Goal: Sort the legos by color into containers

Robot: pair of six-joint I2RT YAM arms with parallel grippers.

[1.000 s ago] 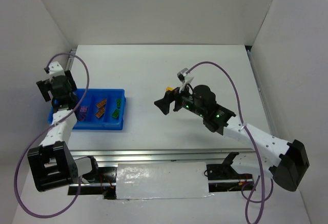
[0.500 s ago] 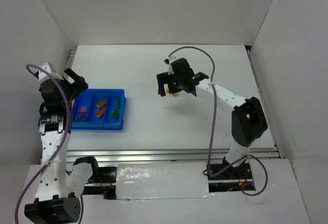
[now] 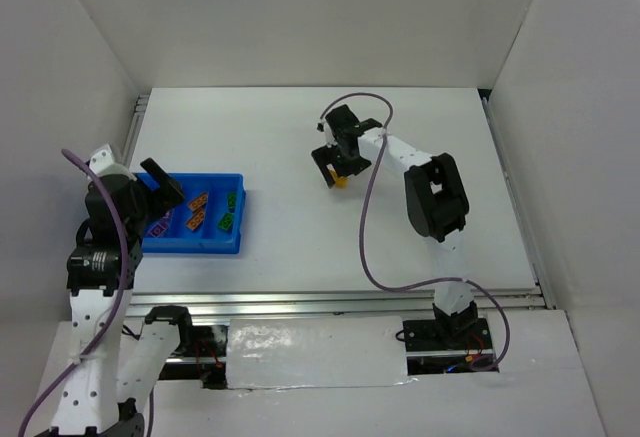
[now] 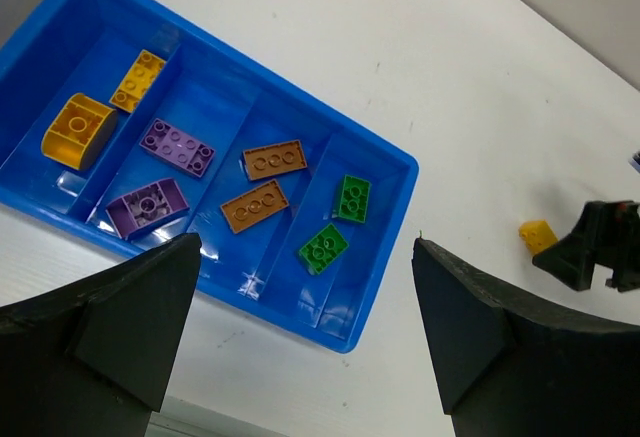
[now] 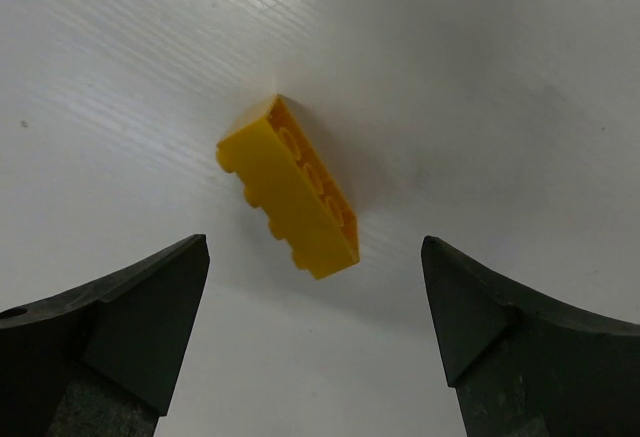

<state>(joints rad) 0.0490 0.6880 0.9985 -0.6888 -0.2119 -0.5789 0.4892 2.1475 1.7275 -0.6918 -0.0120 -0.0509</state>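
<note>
We have swung our right gripper (image 5: 315, 252) over the 1 loose yellow lego (image 5: 290, 195); it sits between released fingers, ungrasped.

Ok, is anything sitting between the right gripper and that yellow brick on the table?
Nothing visible does. In the right wrist view the yellow brick lies on the table under the right gripper, between its open fingers, with bare surface showing on each side.
</note>
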